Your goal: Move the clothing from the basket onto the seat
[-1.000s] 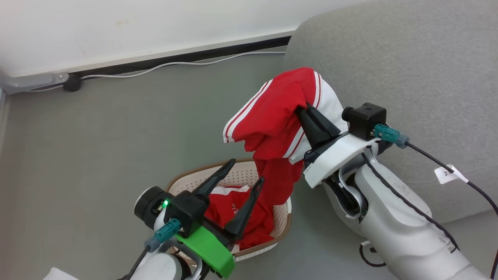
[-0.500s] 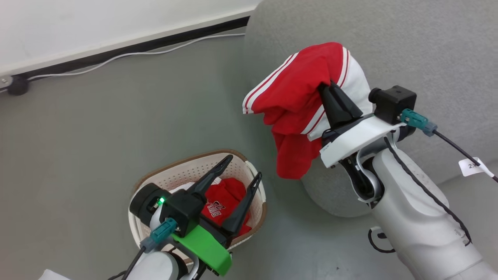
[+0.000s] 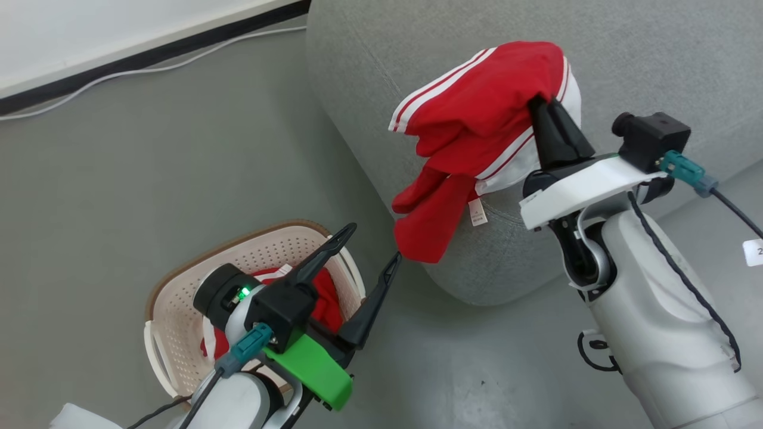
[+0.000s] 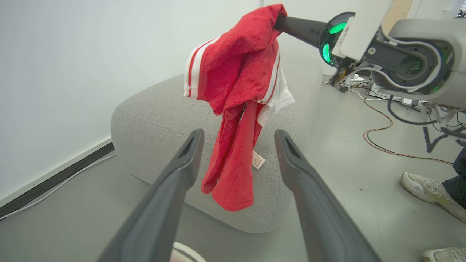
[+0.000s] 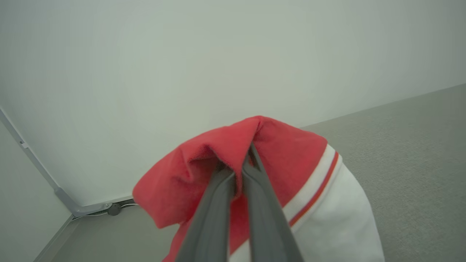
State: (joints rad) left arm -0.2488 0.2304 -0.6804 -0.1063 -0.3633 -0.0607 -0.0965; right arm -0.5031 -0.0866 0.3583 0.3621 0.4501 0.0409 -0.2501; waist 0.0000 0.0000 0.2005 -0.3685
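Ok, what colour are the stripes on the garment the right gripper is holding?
White, on the red garment; clearest in the left wrist view.

The grey floor [image 3: 119,167] bears the basket [image 3: 179,316], the seat [image 3: 357,71] and a cable [image 3: 149,68].

The hanging garment [image 3: 477,113] is showing bright red, with paired white stripes along its hem and a white panel at its 3 o'clock side. The second garment [image 3: 328,304] is showing red inside the basket [image 3: 179,322], which is appearing cream with a pattern of small holes and a brown rim. The seat [image 3: 369,77] is looking plain grey. The left fingers [image 3: 374,298] are looking black, with a green bracket [image 3: 310,372] at their 7 o'clock.
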